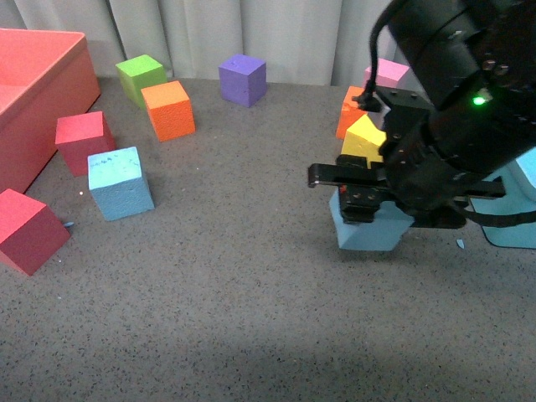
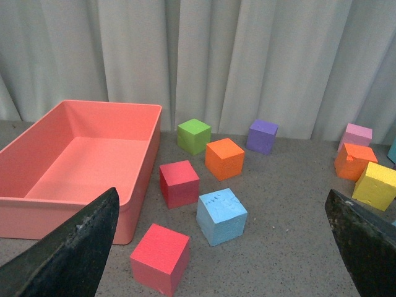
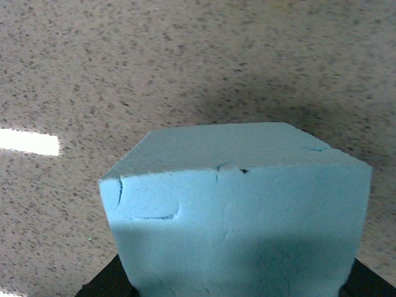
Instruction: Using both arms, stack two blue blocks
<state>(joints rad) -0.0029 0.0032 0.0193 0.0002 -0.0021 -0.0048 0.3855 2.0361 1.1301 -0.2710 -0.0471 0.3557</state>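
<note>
Sky-blue foam, two cubes. The held blue block (image 1: pixel 367 228) is sitting at centre right of the front view, under the right gripper (image 1: pixel 368 201), whose black body is covering its top. In the right wrist view this block (image 3: pixel 241 216) is filling the lower frame, with black finger pads (image 3: pixel 102 286) pressing at both lower corners, so the jaws are clamping it. Its near face is showing cracks and cuts. I cannot tell whether it is clear of the speckled grey table (image 1: pixel 234 293) or resting on it.

The dimpled blue block (image 1: pixel 121 182) is lying at middle left of the front view, well apart from the held one, its pitted face turned up. It is standing alone on the table, with one red cube (image 1: pixel 84 141) just above it in the frame and another red cube (image 1: pixel 29 230) toward the lower left edge.

The left gripper (image 2: pixel 221 193) is showing only in its own wrist view, its two black fingers (image 2: pixel 74 247) spreading wide at the lower corners, nothing between them. The dimpled block (image 2: pixel 221 216) is appearing at lower centre there, on the table below.

A coral bin (image 1: pixel 50 117) is occupying the upper left. Green cube (image 1: pixel 140 77), orange cube (image 1: pixel 168 109) and purple cube (image 1: pixel 243 79) are lining the upper frame by the curtain (image 1: pixel 293 33). A yellow cube (image 1: pixel 364 138) is sitting just above the right gripper.
</note>
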